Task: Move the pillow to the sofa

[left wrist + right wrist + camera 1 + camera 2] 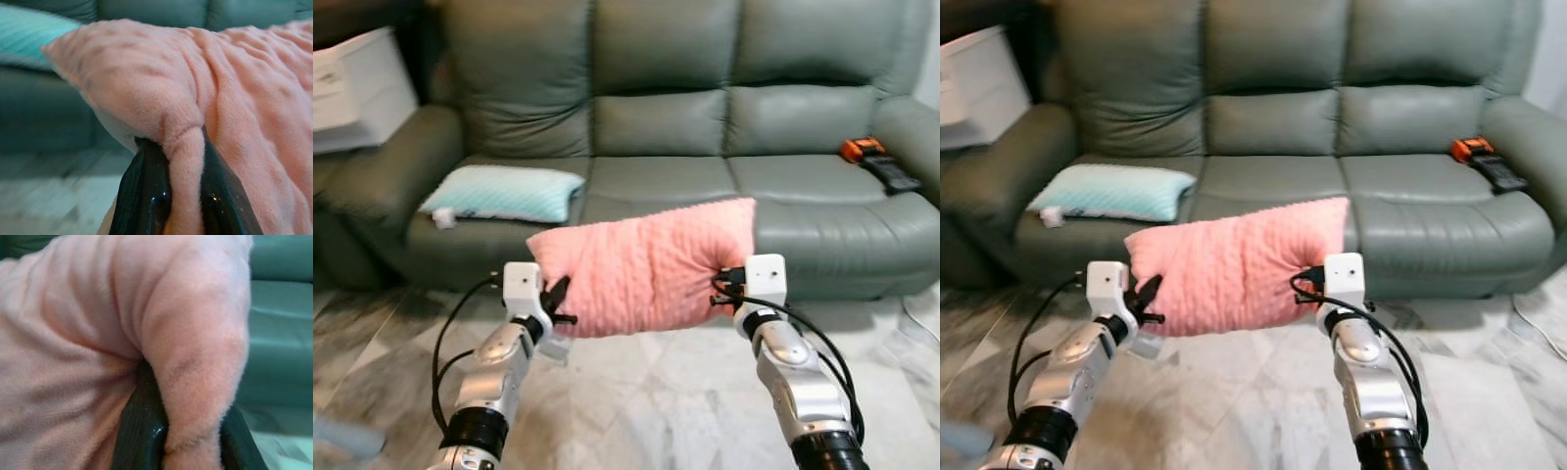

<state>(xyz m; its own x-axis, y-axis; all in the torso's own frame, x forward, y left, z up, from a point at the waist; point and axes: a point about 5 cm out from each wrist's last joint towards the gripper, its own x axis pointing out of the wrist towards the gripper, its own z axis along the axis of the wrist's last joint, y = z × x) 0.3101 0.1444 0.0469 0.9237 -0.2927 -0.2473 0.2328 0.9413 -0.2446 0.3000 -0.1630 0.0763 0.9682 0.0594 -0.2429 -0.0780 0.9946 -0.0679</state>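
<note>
- Left wrist view: the tips of the left gripper's fingers are buried in fabric, and the floor behind is blurred.
- The tips of the right gripper's fingers are likewise hidden under a fold in the right wrist view.
- The left gripper is clamped narrowly on the left end of the pink pillow, a ridge of fabric being pinched between its two fingers.
- The right gripper is closed in the same way on the pillow's right end.
- The pillow is held in the air between both grippers, in front of the front edge of the green sofa, not resting on it.
- Its long axis runs left to right, along the sofa's front edge, with the right end held slightly higher.
- A light blue pillow lies on the sofa's left seat, and an orange and black object, too small to identify, lies near the right arm.
</note>
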